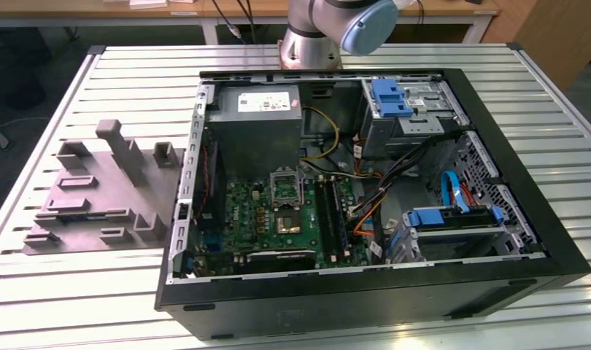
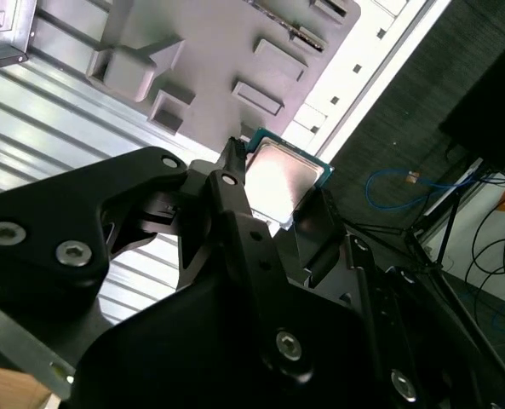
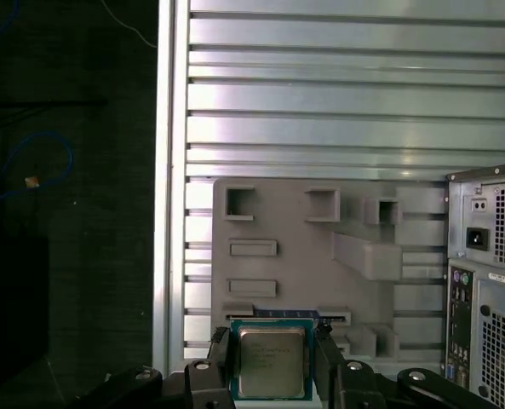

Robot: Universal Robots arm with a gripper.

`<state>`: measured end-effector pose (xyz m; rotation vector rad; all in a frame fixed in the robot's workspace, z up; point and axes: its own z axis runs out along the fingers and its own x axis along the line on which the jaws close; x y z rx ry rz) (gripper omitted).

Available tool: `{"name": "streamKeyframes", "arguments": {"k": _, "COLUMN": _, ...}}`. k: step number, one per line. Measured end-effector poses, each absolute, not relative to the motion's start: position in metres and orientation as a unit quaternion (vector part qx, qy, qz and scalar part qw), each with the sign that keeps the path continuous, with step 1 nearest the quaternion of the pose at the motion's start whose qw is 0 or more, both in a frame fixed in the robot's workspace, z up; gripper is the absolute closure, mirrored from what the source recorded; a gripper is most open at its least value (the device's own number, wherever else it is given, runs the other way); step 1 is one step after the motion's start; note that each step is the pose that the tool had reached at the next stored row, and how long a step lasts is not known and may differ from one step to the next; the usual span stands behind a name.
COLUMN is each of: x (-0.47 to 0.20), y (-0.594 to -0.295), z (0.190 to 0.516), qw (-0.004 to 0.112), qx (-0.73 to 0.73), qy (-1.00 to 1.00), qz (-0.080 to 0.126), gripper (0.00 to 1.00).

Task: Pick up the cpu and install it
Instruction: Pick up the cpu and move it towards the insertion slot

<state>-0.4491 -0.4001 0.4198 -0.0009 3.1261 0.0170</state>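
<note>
The cpu (image 3: 271, 362), a flat square chip with a silvery top and green edging, is clamped between my two black fingers (image 3: 220, 356), so my gripper (image 3: 272, 365) is shut on it. In the second wrist view the cpu (image 2: 284, 173) shows a bright metal face, held in the gripper (image 2: 278, 198) above the slatted table. It hangs over the near edge of the grey moulded tray (image 3: 278, 213). In the exterior view the open computer case (image 1: 373, 292) lies on the table with its green motherboard (image 1: 266, 219) and the metal socket frame (image 1: 286, 187) exposed.
The grey tray (image 1: 82, 197) lies at the exterior view's left of the case, on the slatted metal table (image 1: 130, 80). The arm's base (image 1: 310, 44) stands behind the case. Inside are a grey power-supply box (image 1: 261, 124), cables and blue drive brackets (image 1: 452, 216). Dark floor lies beyond the table edge (image 3: 171, 170).
</note>
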Motion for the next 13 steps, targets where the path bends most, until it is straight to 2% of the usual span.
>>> {"name": "streamKeyframes", "arguments": {"k": 13, "x": -0.439, "y": -0.4, "z": 0.42, "qw": 0.008, "qx": 0.0, "qy": 1.0, "qz": 0.005, "gripper": 0.53}}
